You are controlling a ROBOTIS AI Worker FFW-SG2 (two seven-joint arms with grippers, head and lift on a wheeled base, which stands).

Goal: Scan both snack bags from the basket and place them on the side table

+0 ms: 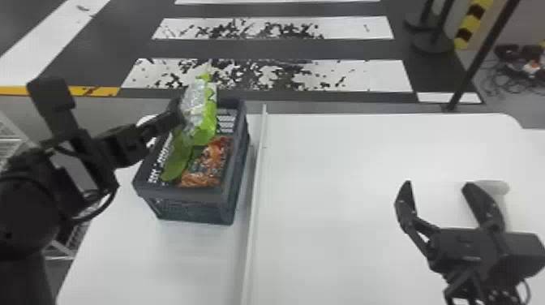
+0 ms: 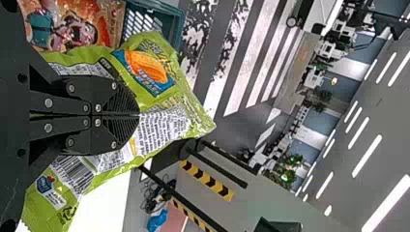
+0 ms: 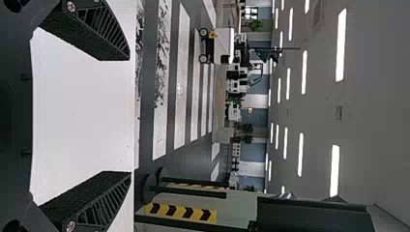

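Beyond the far edge of the counter (image 1: 365,170), white floor stripes (image 1: 365,77) and a dark pole (image 1: 482,54) are seen; cables (image 1: 507,84) are strewn past its far right corner.

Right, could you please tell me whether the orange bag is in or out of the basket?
In: the orange bag lies within the walls of the basket, next to the green bag in the left gripper.

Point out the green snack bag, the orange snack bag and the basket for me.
Green snack bag (image 1: 205,119): head view, on its bright green side.
Orange snack bag (image 1: 208,161): head view, around the middle of its printed face.
Basket (image 1: 194,207): head view, on its near wall, below the rim.
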